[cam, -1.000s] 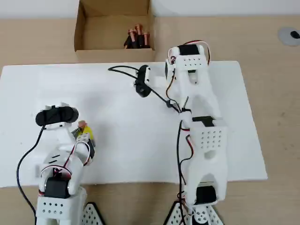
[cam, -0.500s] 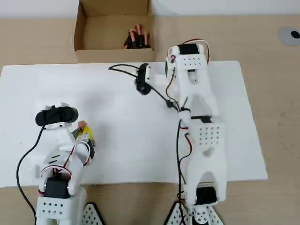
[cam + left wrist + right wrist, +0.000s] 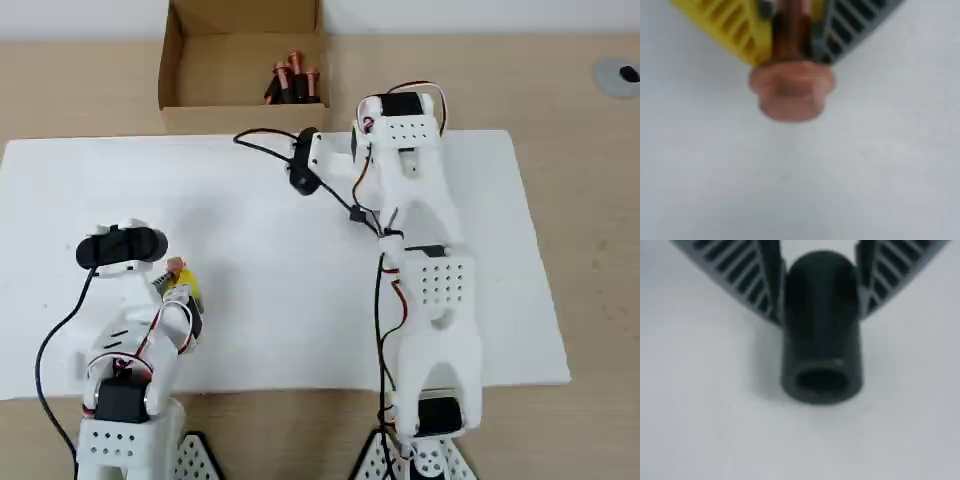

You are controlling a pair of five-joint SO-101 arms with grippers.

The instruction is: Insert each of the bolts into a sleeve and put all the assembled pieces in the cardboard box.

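The left arm (image 3: 130,340) sits well apart from the cardboard box (image 3: 175,60). Its jaws are clamped on the shank of a copper bolt (image 3: 791,90), and the flanged head pokes out past the fingertips just above the white mat (image 3: 280,320) on the tabletop (image 3: 590,250). The right arm (image 3: 430,290) reaches much nearer the box, just short of its front wall. Its jaws grip a black sleeve (image 3: 821,340) round the body, so the open bore sticks out beyond them. That grip probably keeps the hole clear to take a bolt. With the bolt's head leading, I judge it needs turning or regripping before its shank can enter. Several assembled pieces (image 3: 293,80) already lie in the box's corner closest to the right arm, so this pair looks like one of the last.
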